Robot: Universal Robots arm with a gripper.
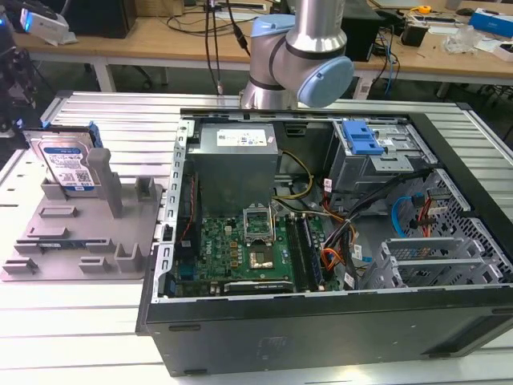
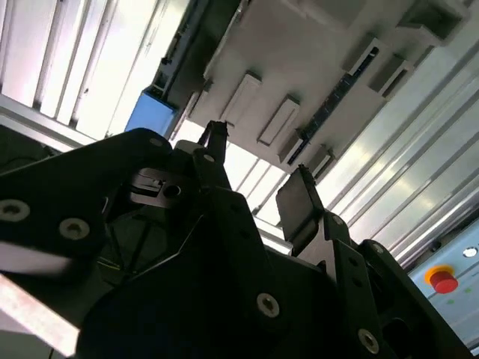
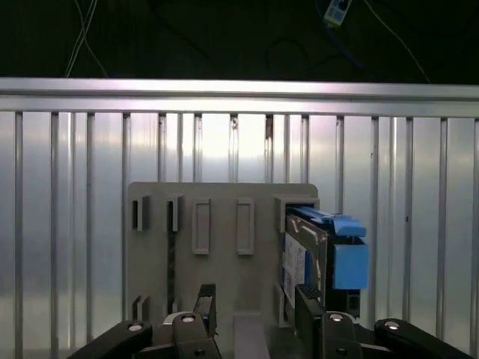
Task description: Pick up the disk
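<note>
The disk (image 1: 68, 164) stands on edge in a slot at the far end of the grey holder tray (image 1: 80, 241), at the exterior view's left. Its white-and-blue label faces the camera, and blue rails edge it. In the first wrist view the disk (image 3: 310, 258) shows edge-on with its blue rail on the tray (image 3: 224, 262). My gripper (image 3: 257, 308) hangs open above the tray with nothing between its black fingers, one fingertip (image 3: 307, 303) overlapping the disk's lower end in that picture. In the second wrist view the gripper (image 2: 258, 176) is open over the tray (image 2: 299, 67).
An open computer case (image 1: 321, 241) with motherboard, power supply and a blue-topped drive cage (image 1: 361, 138) lies right of the tray on the slatted metal table (image 1: 96, 321). The arm's joints (image 1: 296, 48) rise behind the case. A red button (image 2: 443, 281) sits beyond the table's rail.
</note>
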